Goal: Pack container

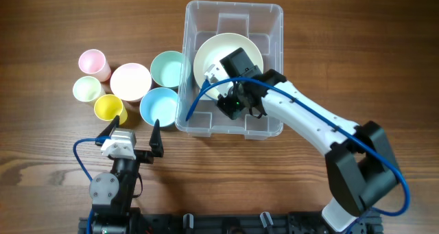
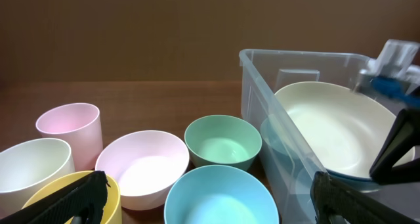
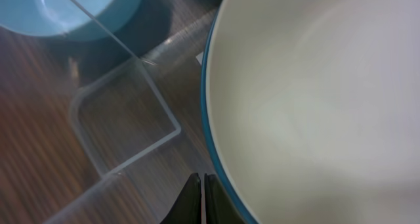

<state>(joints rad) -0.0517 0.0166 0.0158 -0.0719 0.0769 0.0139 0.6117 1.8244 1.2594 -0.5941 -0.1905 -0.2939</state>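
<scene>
The clear container (image 1: 233,7) stands at the back centre. It also shows in the left wrist view (image 2: 259,92) and the right wrist view (image 3: 125,145). A large cream bowl (image 1: 214,52) with a teal outside lies tilted inside it (image 2: 328,119) (image 3: 315,106). My right gripper (image 1: 236,103) is down inside the container, fingers pressed together (image 3: 203,181) right beside the bowl's rim, with nothing seen between them. My left gripper (image 1: 134,132) is open and empty, well above the table near the front, with its fingers just in front of the yellow cup and the blue bowl (image 2: 209,184).
Left of the container stand a pink cup (image 1: 94,62), a pale cup (image 1: 87,89), a yellow cup (image 1: 108,107), a pink bowl (image 1: 130,81), a green bowl (image 1: 168,68) and a blue bowl (image 1: 159,106), close together. The green and blue bowls touch the container's left wall.
</scene>
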